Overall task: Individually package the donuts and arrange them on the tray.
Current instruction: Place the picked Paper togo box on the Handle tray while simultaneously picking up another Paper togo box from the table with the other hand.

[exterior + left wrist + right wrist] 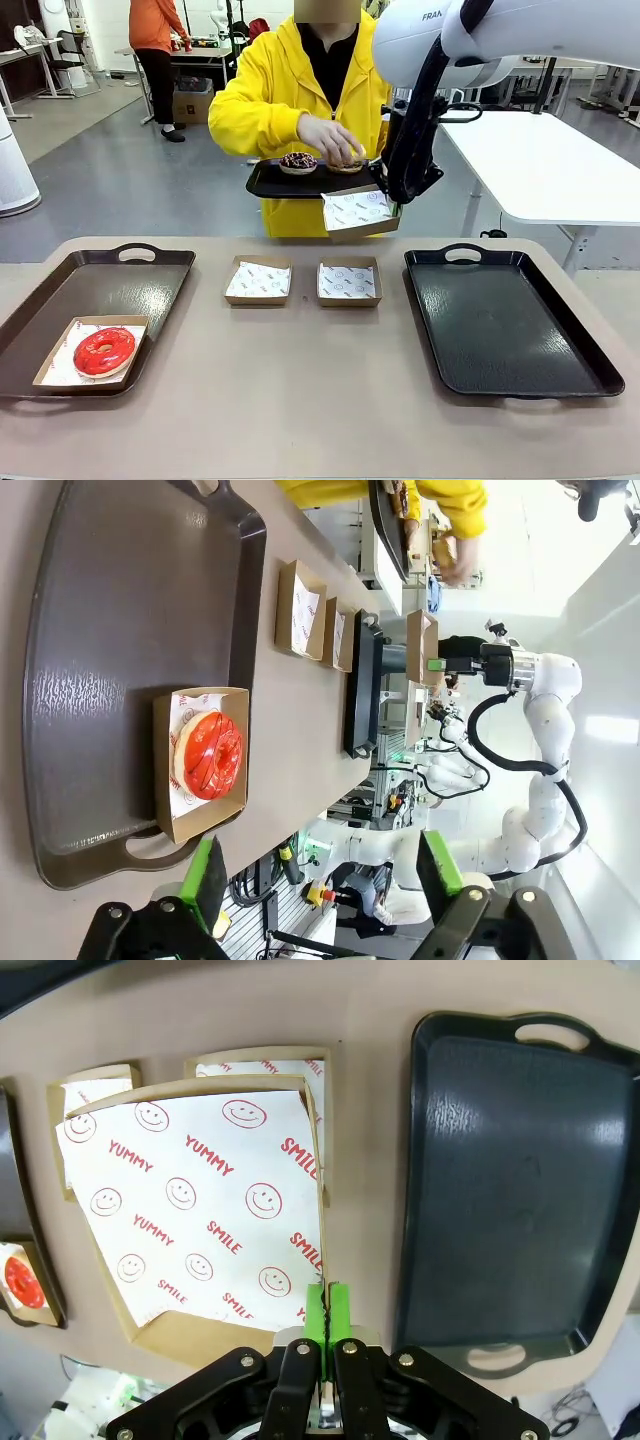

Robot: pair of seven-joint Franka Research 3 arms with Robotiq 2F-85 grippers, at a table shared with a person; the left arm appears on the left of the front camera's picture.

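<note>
A glossy red donut (104,351) (210,755) lies in a paper-lined box on the left tray (120,285). My left gripper (322,880) hangs open past that tray's near end, nothing between its fingers. My right gripper (395,205) (326,1310) is shut on the edge of an empty paper-lined box (360,212) (200,1200), held in the air beside a small black tray (275,183) that the person holds. On it sit a dark sprinkled donut (298,161) and a chocolate donut, with the person's hand (328,137) holding a yellow one above.
Two empty paper-lined boxes (259,280) (349,281) stand side by side at the table's middle. A large black tray (505,320) (510,1190) lies bare on the right. A white table stands behind on the right.
</note>
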